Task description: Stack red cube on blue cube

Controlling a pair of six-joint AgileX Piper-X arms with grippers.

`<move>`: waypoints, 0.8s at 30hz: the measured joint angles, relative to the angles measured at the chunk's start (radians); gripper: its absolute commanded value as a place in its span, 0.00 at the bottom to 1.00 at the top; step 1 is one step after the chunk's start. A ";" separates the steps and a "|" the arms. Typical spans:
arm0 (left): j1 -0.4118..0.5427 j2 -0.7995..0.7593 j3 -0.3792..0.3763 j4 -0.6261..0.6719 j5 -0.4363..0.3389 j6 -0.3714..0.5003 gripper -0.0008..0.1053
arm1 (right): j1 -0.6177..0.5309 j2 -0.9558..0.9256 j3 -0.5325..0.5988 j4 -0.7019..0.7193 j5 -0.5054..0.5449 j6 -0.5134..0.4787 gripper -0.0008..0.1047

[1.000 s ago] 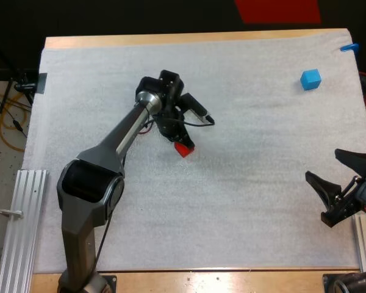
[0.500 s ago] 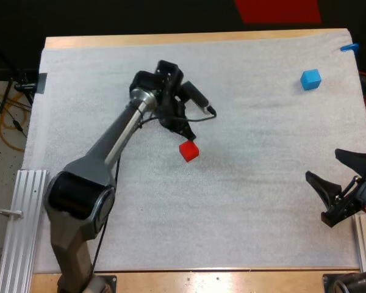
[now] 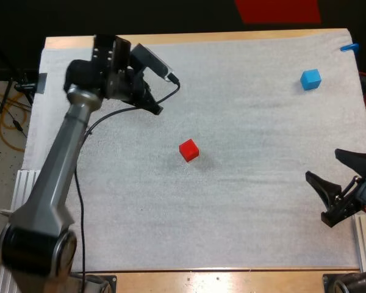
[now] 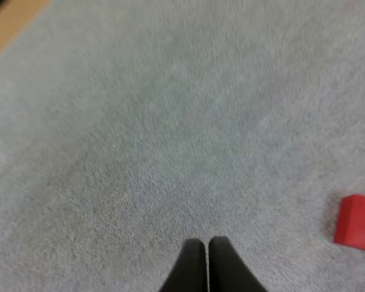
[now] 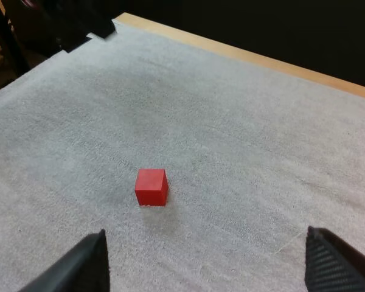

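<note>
Red cube (image 3: 188, 150) is lying mid-mat (image 3: 244, 232), free of both grippers. Blue cube (image 3: 311, 79) is sitting well apart, near the far right corner. Right gripper (image 3: 322, 165) is sitting at the right edge, fingers spread wide and facing the red cube. Left gripper (image 4: 207, 243) is hanging over bare mat at far left, fingers closed together on nothing. Likely risks: fingers meeting the angled cube off-square and pushing it aside, or an off-centre release tipping it off the blue cube
</note>
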 measured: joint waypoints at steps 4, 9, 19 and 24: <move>-0.003 -0.108 0.030 0.020 0.005 0.000 0.01 | 0.000 0.000 0.000 0.000 0.000 0.000 0.63; -0.003 -0.252 0.114 0.023 0.006 -0.007 0.01 | 0.000 0.000 0.000 0.000 0.000 0.000 0.63; -0.003 -0.572 0.317 0.030 0.006 -0.048 0.01 | 0.000 0.000 0.000 0.000 0.000 0.000 0.63; -0.003 -0.741 0.379 0.035 0.006 -0.057 0.01 | 0.000 0.000 0.000 0.000 0.000 0.000 0.63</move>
